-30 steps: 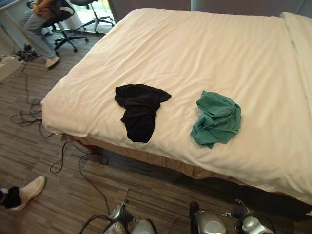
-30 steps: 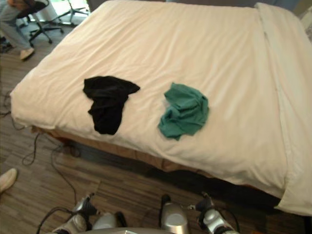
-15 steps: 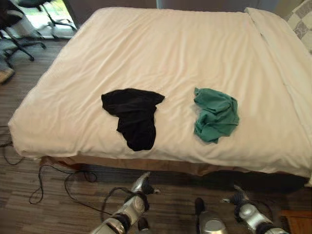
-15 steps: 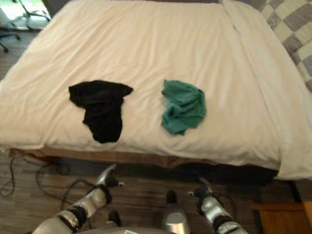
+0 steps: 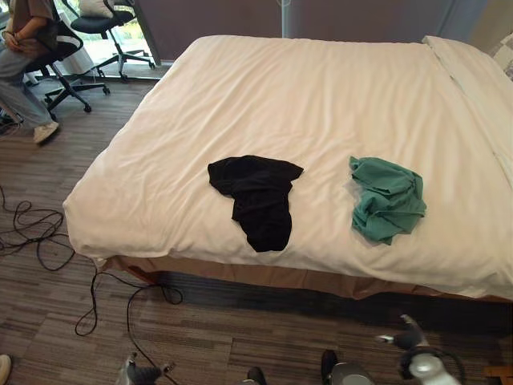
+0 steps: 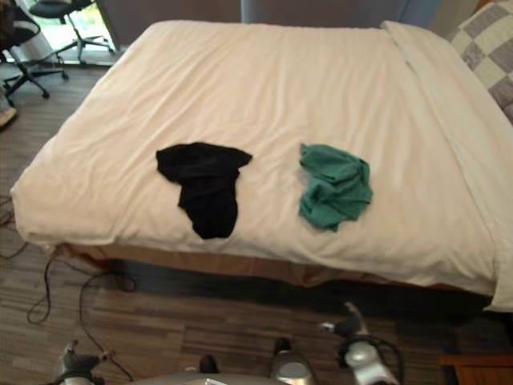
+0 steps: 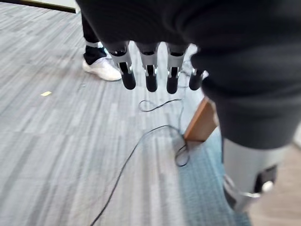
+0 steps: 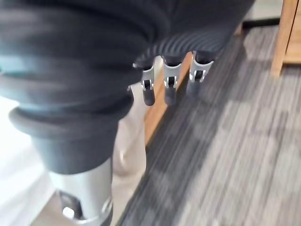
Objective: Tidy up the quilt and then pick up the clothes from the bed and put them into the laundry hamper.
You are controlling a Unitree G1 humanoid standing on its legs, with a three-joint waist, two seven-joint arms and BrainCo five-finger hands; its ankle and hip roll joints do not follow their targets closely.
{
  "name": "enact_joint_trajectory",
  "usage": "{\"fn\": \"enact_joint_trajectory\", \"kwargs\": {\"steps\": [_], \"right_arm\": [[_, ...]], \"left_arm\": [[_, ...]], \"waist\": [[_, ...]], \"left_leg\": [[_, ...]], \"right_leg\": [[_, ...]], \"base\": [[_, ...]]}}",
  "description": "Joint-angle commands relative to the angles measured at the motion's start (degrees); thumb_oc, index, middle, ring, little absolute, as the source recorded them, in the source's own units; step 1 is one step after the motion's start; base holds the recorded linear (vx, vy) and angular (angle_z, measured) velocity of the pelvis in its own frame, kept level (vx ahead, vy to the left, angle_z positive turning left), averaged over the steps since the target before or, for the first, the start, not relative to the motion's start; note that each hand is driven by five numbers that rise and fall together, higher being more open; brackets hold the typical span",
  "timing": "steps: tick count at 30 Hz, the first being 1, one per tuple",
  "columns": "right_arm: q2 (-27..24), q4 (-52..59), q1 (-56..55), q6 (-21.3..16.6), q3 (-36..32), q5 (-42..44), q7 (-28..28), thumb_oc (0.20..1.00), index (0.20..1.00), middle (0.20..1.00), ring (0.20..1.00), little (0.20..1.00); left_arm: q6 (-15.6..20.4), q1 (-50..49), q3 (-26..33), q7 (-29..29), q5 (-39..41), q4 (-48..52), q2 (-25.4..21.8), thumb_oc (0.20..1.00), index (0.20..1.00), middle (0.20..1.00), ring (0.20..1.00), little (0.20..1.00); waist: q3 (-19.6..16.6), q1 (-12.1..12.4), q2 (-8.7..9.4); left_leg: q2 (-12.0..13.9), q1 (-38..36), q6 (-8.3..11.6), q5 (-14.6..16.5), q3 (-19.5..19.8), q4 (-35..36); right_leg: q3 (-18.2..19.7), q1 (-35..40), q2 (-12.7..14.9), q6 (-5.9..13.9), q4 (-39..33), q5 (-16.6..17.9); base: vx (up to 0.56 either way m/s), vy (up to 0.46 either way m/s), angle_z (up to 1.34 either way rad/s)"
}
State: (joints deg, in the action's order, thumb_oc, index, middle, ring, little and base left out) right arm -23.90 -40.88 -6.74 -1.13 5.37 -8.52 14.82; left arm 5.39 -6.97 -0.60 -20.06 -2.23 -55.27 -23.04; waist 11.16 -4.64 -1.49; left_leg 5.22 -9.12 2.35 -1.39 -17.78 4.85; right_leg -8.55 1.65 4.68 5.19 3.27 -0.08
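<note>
A cream quilt (image 5: 321, 104) lies spread flat over the bed. On its near half rest a crumpled black garment (image 5: 258, 199) and, to the right of it, a bunched green garment (image 5: 387, 197). My left hand (image 7: 148, 70) hangs low over the floor in front of the bed, its fingers straight and holding nothing. My right hand (image 8: 169, 82) also hangs down beside the bed's edge, open and empty. In the eye views both hands sit at the bottom edge, the left hand (image 6: 76, 365) and the right hand (image 6: 357, 353) well short of the clothes.
A person sits on an office chair (image 5: 68, 48) at the far left, beside another chair (image 5: 104, 22). Loose cables (image 5: 32, 233) trail over the floor left of the bed. A chequered pillow (image 6: 485, 48) lies at the far right. A person's shoe (image 7: 101, 68) stands behind my left hand.
The camera has swung, so the whole scene has shifted. My left arm has moved across at about the same height. The two garments lie as before.
</note>
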Motion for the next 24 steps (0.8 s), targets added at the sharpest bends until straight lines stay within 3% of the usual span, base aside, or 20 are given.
{"fn": "enact_joint_trajectory", "kwargs": {"steps": [1,2,4,5,6,14,15,22,24], "right_arm": [[-7.96,15.85,-2.22,-5.45,-6.88,-5.35,1.99,1.0,1.0,1.0,1.0,1.0],[-10.33,19.73,-3.02,-6.54,-8.63,-6.16,1.75,1.0,1.0,1.0,1.0,1.0],[-11.32,21.23,-3.17,-7.17,-9.28,-6.27,1.89,1.0,1.0,1.0,1.0,1.0],[-17.3,25.52,0.23,-8.2,-9.55,-9.68,2.2,1.0,1.0,1.0,1.0,1.0],[-19.08,26.42,2.36,-8.31,-8.53,-10.32,2.38,1.0,1.0,1.0,1.0,1.0],[-24.49,26.86,18.3,-7.19,-2.43,-11.18,4.78,1.0,1.0,1.0,1.0,1.0],[-24.74,27.49,22.26,-7.08,-0.34,-10.38,5.58,1.0,1.0,1.0,1.0,1.0],[-24.89,27.1,23.55,-7.43,0.75,-10.14,6.33,1.0,1.0,1.0,1.0,1.0],[-24.47,26.89,23.36,-7.83,0.95,-9.97,6.85,1.0,1.0,1.0,1.0,1.0]], "left_arm": [[7.47,2.66,4.0,-4.87,-9.3,19.26,-13.17,1.0,1.0,1.0,1.0,1.0],[8.36,2.81,5.06,-5.02,-12.0,27.07,-16.52,1.0,1.0,1.0,1.0,1.0],[8.87,2.96,5.68,-4.86,-12.78,30.02,-17.44,1.0,1.0,1.0,1.0,1.0],[10.22,8.51,5.57,-5.06,-15.0,37.62,-21.67,1.0,1.0,1.0,1.0,1.0],[10.03,11.6,3.88,-5.23,-15.71,38.33,-22.69,1.0,1.0,1.0,1.0,1.0],[6.02,28.88,-8.52,-4.97,-20.27,32.48,-23.06,1.0,1.0,1.0,1.0,1.0],[4.48,34.71,-12.01,-4.8,-20.17,29.08,-22.45,1.0,1.0,1.0,1.0,1.0],[1.97,43.26,-17.52,-4.56,-22.04,20.7,-22.21,1.0,1.0,1.0,1.0,1.0],[-0.28,46.92,-19.6,-5.17,-23.78,14.49,-22.13,1.0,1.0,1.0,1.0,1.0]], "waist": [[2.17,-2.64,2.97],[2.41,-2.85,2.72],[2.39,-3.02,2.55],[3.32,-3.9,1.79],[4.11,-4.23,1.53],[8.45,-5.33,-0.65],[9.54,-6.02,-1.17],[10.58,-7.23,-2.34],[11.34,-7.92,-2.6]], "left_leg": [[1.63,-3.02,4.22,4.24,0.75,0.15],[1.77,-2.85,4.41,4.15,0.78,0.15],[1.83,-2.5,4.48,3.83,0.64,0.15],[2.07,-1.45,4.75,3.59,-0.14,0.15],[2.09,-0.93,4.79,3.55,-0.29,0.15],[2.54,6.1,4.79,0.75,-2.43,0.09],[2.71,8.09,5.05,-0.15,-3.29,0.15],[2.95,11.53,5.66,-1.39,-4.36,0.15],[3.14,13.13,5.89,-1.94,-4.84,0.15]], "right_leg": [[-0.34,6.18,2.38,4.58,-5.72,-3.15],[-0.44,6.13,2.58,4.8,-6.1,-3.04],[-0.46,5.82,2.61,4.81,-6.46,-2.71],[-0.17,4.75,2.8,4.97,-7.19,-2.22],[0.26,3.97,2.87,5.07,-6.96,-2.2],[2.94,-5.81,2.42,4.88,-5.44,-0.29],[3.18,-7.91,2.35,5.2,-5.58,0.55],[3.19,-10.97,2.29,5.82,-6.86,2.07],[3.27,-12.83,2.26,6.07,-6.85,2.54]], "base": [[0.04,-0.007,0.06],[0.01,-0.003,0.05],[-0.04,-0.004,-0.1],[-0.1,-0.012,-0.2],[-0.18,-0.01,-0.23],[-0.14,0.008,-0.23],[-0.05,-0.021,-0.22],[-0.02,-0.024,-0.12],[-0.02,-0.004,-0.07]]}}
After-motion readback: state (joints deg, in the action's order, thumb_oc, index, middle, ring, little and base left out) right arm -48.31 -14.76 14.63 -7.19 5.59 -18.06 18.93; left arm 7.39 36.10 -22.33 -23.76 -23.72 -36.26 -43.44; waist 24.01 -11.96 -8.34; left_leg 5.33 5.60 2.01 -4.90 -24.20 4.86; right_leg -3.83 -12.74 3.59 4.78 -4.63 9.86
